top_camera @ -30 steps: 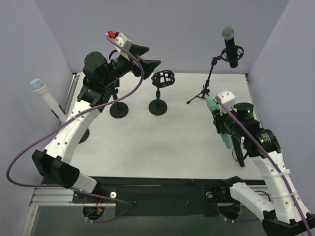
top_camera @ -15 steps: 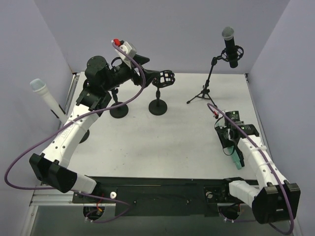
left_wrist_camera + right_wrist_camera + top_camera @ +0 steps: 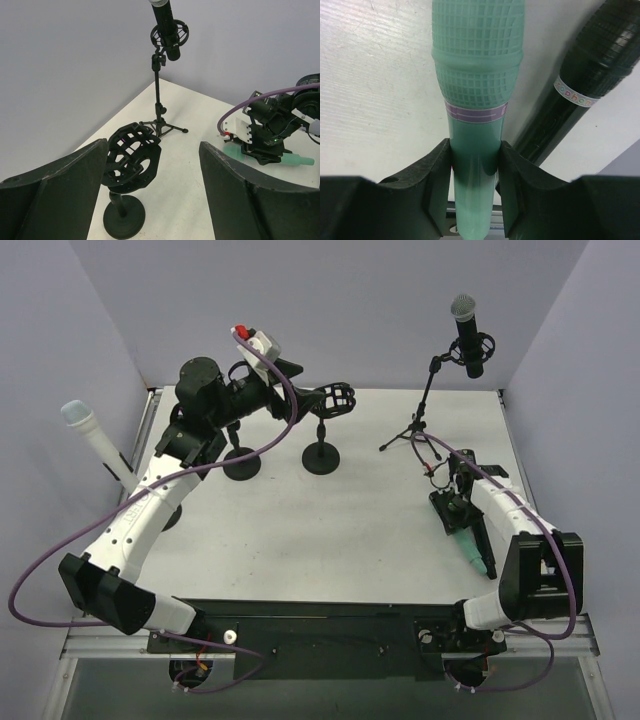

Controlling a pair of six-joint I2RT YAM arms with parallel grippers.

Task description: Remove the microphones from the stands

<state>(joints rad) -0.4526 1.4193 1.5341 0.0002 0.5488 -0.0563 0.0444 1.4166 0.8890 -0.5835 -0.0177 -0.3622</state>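
A black microphone (image 3: 467, 332) sits in the shock mount of a tripod stand (image 3: 418, 418) at the back right; it also shows in the left wrist view (image 3: 167, 27). My right gripper (image 3: 462, 528) is shut on a teal microphone (image 3: 476, 75), held low over the table at the front right (image 3: 473, 552). My left gripper (image 3: 315, 388) is open and raised short of an empty black shock-mount stand (image 3: 131, 165), which stands beyond the fingers, nearer the left one.
A second black microphone (image 3: 580, 95) lies on the table right beside the teal one. A white microphone (image 3: 88, 435) stands in a holder at the far left. Another round-base stand (image 3: 241, 462) is behind the left arm. Walls close in the table on three sides.
My right arm has swung down and brought the teal microphone low to the table at the front right. My left gripper has moved down a little, short of the empty shock mount.
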